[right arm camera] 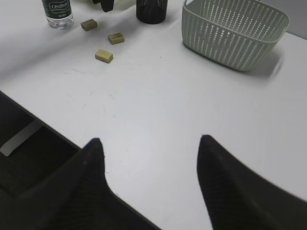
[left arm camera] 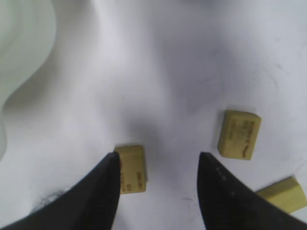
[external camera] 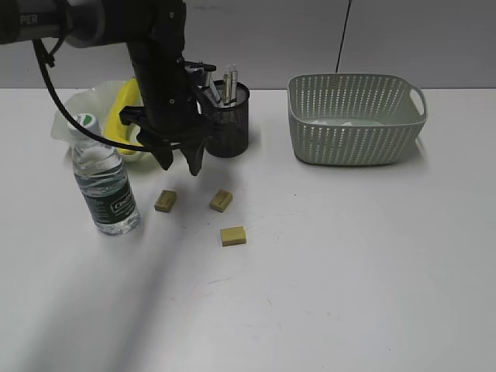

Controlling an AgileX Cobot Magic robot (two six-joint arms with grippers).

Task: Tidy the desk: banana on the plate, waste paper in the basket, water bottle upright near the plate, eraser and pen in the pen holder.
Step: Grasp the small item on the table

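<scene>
Three yellow erasers lie on the white desk (external camera: 349, 271): left (external camera: 165, 201), middle (external camera: 221, 201), front (external camera: 233, 235). My left gripper (external camera: 180, 159) is open and empty above the left eraser (left arm camera: 132, 167), which lies by its left finger in the left wrist view (left arm camera: 159, 158). The water bottle (external camera: 105, 182) stands upright near the plate (external camera: 74, 116). The banana (external camera: 126, 116) lies on the plate. The pen holder (external camera: 230, 124) holds pens. My right gripper (right arm camera: 151, 141) is open and empty over bare desk.
The sage green basket (external camera: 356, 116) stands at the back right; a pale shape shows through its wall and I cannot tell what it is. The desk's near edge (right arm camera: 43, 120) shows in the right wrist view.
</scene>
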